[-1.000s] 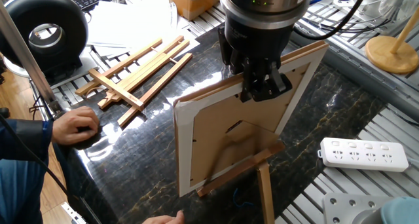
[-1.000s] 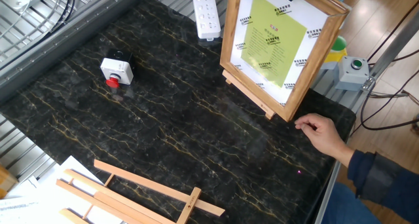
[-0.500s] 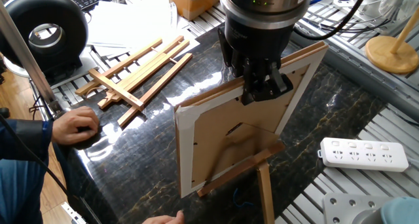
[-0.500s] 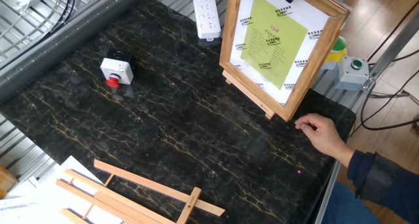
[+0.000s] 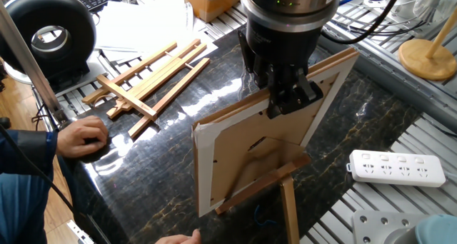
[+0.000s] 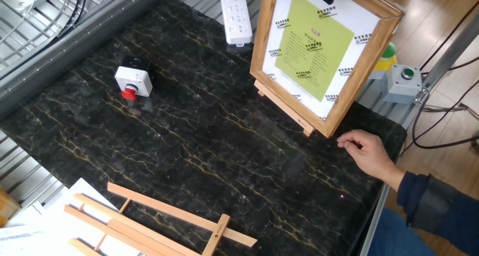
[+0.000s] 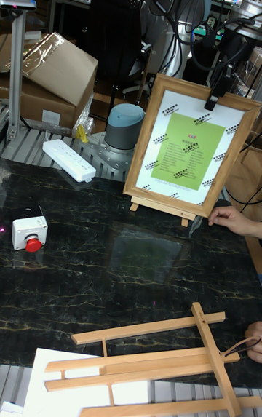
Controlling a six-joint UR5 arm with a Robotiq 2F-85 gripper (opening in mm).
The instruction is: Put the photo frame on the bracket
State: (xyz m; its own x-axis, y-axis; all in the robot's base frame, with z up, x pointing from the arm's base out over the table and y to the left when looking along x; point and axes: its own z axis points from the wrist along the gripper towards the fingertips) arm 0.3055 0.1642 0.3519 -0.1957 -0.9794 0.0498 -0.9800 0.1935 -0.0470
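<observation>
The photo frame [image 5: 250,158] stands nearly upright, leaning back, its lower edge resting on the bracket [image 5: 265,183]. In one fixed view I see its brown back with white border. From the other side the photo frame [image 6: 318,54] shows a green sheet, and the bracket [image 6: 306,129] pokes out below it. My gripper [image 5: 289,101] comes down from above and is shut on the frame's top edge. In the tall view, the gripper [image 7: 213,102] pinches the top of the photo frame [image 7: 189,148], with the bracket [image 7: 185,221] at its base.
A bigger easel of long slats [image 5: 146,80] lies flat at the table's edge. A white power strip [image 5: 396,167] lies beside the frame and a red-button box [image 6: 133,80] sits on the marble top. A person's hand [image 6: 367,151] rests near the frame's corner.
The gripper and the frame have barely moved, the frame still resting on the bracket. The hands and other objects have not moved.
</observation>
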